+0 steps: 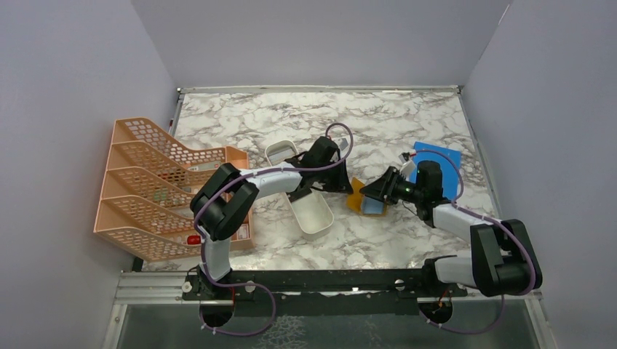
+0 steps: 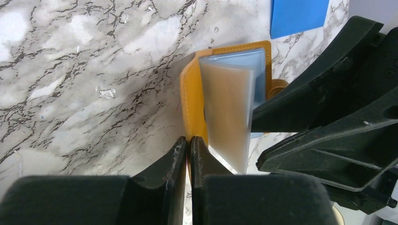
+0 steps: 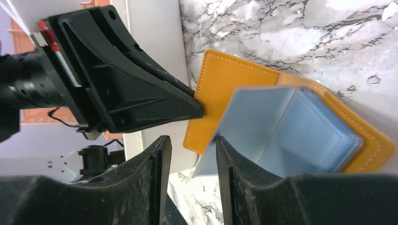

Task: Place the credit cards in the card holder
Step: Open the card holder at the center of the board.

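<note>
The orange-tan card holder [image 1: 355,201] lies open on the marble table between both arms, its clear grey-blue pockets [image 3: 281,126] fanned upward. My left gripper [image 2: 189,140] pinches the near edge of the orange cover [image 2: 192,98], jaws almost touching. From the right, my right gripper [image 3: 190,140] stands open at the holder; a raised pocket leaf [image 3: 244,117] is between its two fingers [image 3: 230,154], not yet gripped. In the top view the two grippers meet at the holder, the left [image 1: 346,187] and the right [image 1: 369,192]. No credit cards show in any view.
A long white tray [image 1: 314,218] lies under the left arm, just left of the holder. The peach mesh rack [image 1: 156,189] fills the left side. A bright blue sheet [image 1: 439,161] lies behind the right wrist. Grey walls close in the table.
</note>
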`<state>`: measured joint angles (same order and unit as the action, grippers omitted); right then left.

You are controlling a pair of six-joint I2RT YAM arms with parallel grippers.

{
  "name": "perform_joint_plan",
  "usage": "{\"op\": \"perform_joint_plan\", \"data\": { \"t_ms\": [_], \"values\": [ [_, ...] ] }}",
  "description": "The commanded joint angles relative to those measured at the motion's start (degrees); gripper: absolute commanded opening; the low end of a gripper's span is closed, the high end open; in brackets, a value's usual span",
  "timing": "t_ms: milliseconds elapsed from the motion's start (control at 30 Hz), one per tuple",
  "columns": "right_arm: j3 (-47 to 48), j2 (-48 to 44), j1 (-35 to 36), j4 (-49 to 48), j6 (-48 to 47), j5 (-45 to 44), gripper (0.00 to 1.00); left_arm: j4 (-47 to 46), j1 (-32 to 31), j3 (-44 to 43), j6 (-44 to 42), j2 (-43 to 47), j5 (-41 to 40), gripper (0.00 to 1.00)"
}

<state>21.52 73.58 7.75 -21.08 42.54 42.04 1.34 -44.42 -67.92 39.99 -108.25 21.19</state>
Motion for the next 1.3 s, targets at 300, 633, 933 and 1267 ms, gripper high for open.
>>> {"op": "perform_joint_plan", "data": {
  "t_ms": [300,633,933,1267],
  "values": [
    [-3.38,8.58,-0.37,-17.52,3.28,3.29,0.19,-1.63,0.12,2.63,1.12,-0.49,0.82,0.14],
    [-1.38,11.73,-0.37,-5.47,-4.64,-5.0,0.4,-1.17,0.06,2.59,0.41,-0.35,-0.31,0.17],
    [0.61,11.61,-0.28,-1.42,-7.6,-6.55,0.52,3.08,0.13,-1.56,-3.31,1.19,-2.2,0.28],
    [0.97,12.95,-0.28,-7.76,-4.04,1.18,0.58,9.86,0.3,-7.77,-7.99,3.32,-4.24,0.34]
  ]
}}
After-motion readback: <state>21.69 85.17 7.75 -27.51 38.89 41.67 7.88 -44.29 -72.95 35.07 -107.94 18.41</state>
